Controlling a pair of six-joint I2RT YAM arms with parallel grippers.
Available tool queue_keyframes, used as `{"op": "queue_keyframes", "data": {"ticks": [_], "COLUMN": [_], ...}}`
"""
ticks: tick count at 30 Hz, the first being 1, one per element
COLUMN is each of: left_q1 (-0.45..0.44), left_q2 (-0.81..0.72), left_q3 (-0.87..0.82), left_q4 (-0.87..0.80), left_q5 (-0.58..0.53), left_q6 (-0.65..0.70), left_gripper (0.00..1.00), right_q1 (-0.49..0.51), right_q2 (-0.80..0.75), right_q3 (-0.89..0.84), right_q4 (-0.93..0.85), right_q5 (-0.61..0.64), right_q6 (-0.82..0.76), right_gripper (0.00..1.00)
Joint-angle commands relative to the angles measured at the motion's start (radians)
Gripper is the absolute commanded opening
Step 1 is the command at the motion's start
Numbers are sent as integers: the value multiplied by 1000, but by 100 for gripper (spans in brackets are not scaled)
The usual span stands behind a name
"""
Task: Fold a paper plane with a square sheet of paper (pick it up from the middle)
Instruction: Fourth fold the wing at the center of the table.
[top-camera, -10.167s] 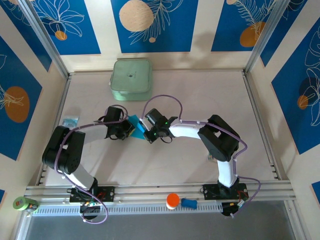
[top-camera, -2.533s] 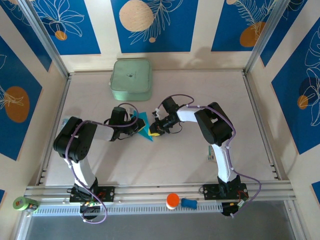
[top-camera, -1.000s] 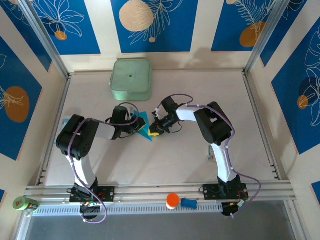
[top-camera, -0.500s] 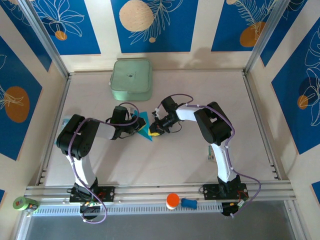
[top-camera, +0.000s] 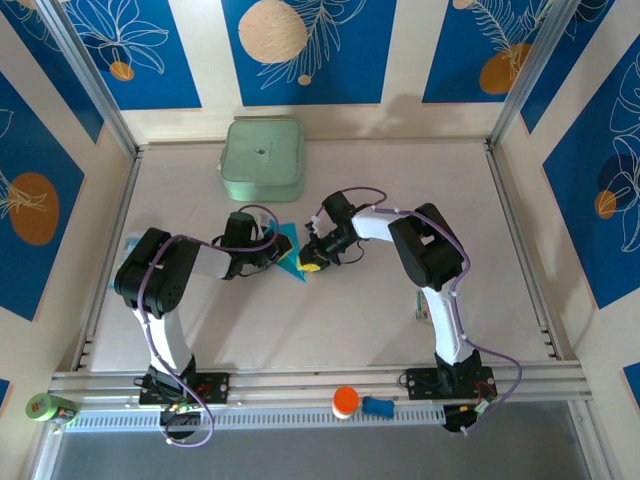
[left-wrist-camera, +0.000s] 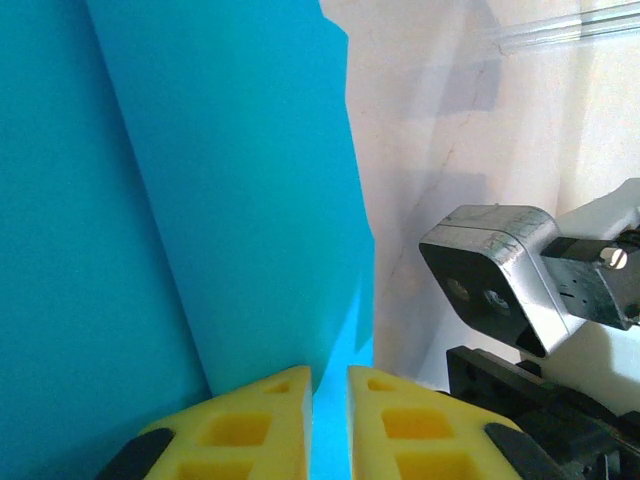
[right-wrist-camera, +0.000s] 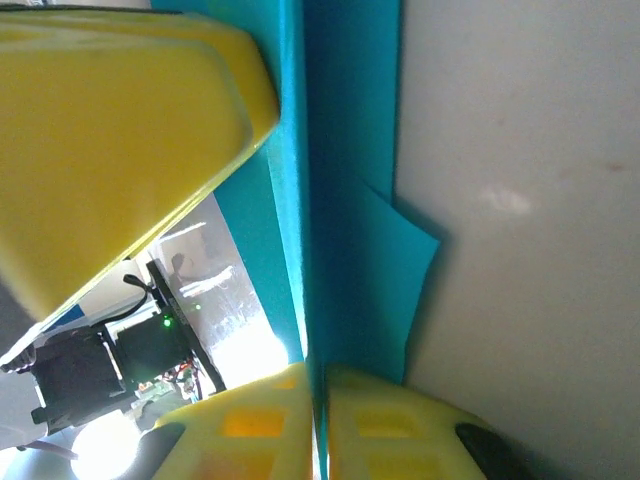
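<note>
Top external view: the cyan-blue paper (top-camera: 287, 243), folded into a narrow pointed shape, sits mid-table between the two arms, well in front of the pale green rounded-square box (top-camera: 262, 158). The left gripper (top-camera: 268, 255) meets it from the left side and the right gripper (top-camera: 310, 263) from the right, with its yellow fingertips at the paper's lower right edge. The bare table (top-camera: 350, 320) lies in front of them.

From the left wrist, the left gripper (left-wrist-camera: 328, 385) has its yellow pads drawn almost together, a thin strip of the cyan-blue paper (left-wrist-camera: 220, 180) visible in the slit between them. A long crease runs up the sheet, and the right arm's grey wrist camera (left-wrist-camera: 495, 275) sits just beyond the paper's edge.

From the right wrist, the right gripper (right-wrist-camera: 318, 405) is closed to a hairline gap on a folded edge of the cyan-blue paper (right-wrist-camera: 350, 150), whose layers stand upright between the pads. A large yellow pad (right-wrist-camera: 120, 130) (apparently one of the other gripper's fingers) presses the paper's far face at the upper left.
</note>
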Motion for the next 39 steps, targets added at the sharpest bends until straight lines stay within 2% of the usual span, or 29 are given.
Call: {"op": "queue_keyframes", "data": {"ticks": [1,16,22,26,32,39], "left_q1": [4,4,4,4,4,4], "left_q2": [33,5,2,3,-1,-6], "left_q3": [-5,-4,-4,-5,-6,-5], "left_q4": [-33,-56,-61,-65,-72,-83], "left_q5": [-11,-14,-17,-18,-23,-26], "left_q6": [1,2,2,0,-2,-2], "left_gripper": [17,17,17,17,17,17], "right_q1": [-18,6,11,7,10,56], "right_q2": [-40,-10,6,-49,-198,-169], "right_q3": [0,16,32,16,-41,-1], "right_q4": [-95,-141,-165,-155,-105,-102], "right_q5": [20,-11,14,29,142,150], "right_q6": [23,-18,-36,-36,-35,-35], "right_gripper": [13,13,11,12,17,13]}}
